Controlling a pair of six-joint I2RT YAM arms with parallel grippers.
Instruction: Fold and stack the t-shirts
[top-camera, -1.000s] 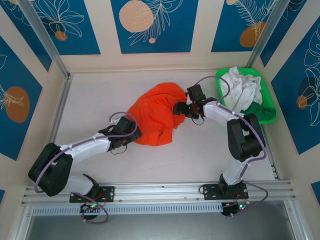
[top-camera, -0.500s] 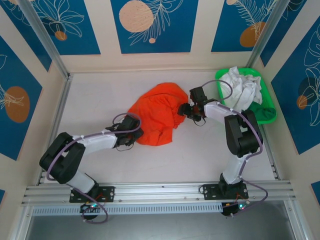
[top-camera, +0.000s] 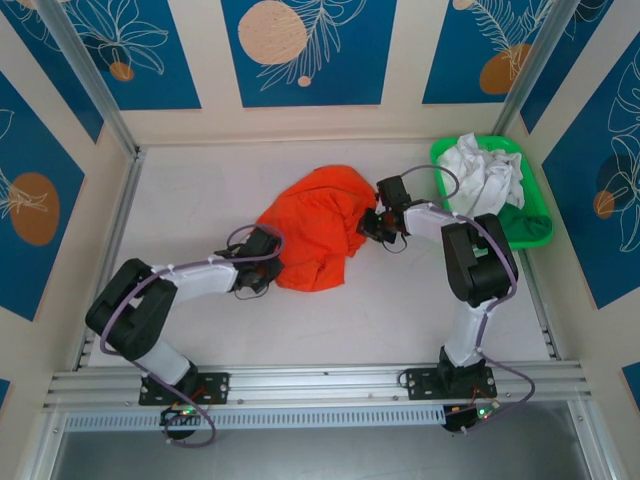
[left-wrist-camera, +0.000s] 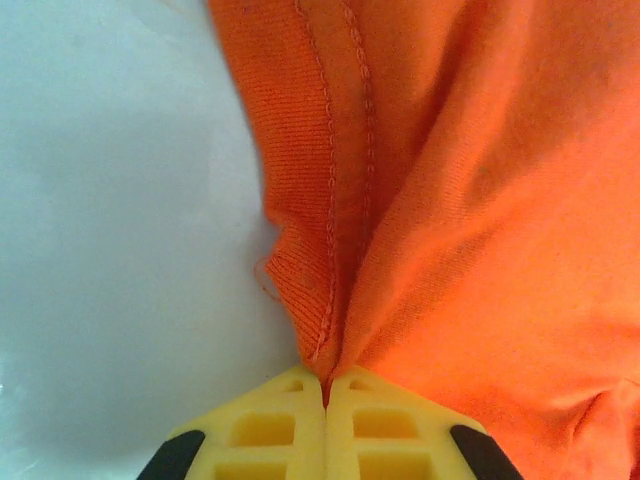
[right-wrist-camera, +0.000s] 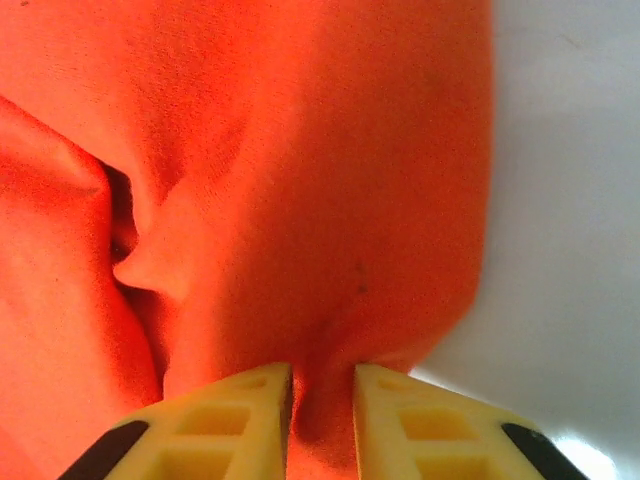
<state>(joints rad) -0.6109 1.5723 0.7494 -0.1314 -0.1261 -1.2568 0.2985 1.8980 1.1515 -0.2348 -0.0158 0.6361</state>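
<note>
**Both end effectors take hold of the orange t-shirt, ready to spread it out**

The orange t-shirt (top-camera: 315, 235) lies crumpled in a heap near the middle of the desk (top-camera: 200, 200). The left end effector (top-camera: 268, 262) sits at the shirt's near-left edge. In the left wrist view its yellow fingers (left-wrist-camera: 265, 428) are pressed together, with the stitched hem running straight into the seam between them. The right end effector (top-camera: 370, 225) is at the shirt's right edge, still closing on a bunched fold of cloth that fills the narrow slot between its fingers. The white t-shirt (top-camera: 485, 175) is wadded up in the green tray (top-camera: 535, 228) at the far right, close beside the right arm.

The step in hand looks like taking hold of the orange shirt to open it flat. The task seems to be at an early stage, with nothing folded or stacked yet.

The next move probably calls for lifting a little and drawing the two grips apart, so the cloth spreads before it is laid down. It is not clear whether the two grip spots are matching corners. The right grip is on a fold rather than an edge, so it may drag extra layers along.
</note>
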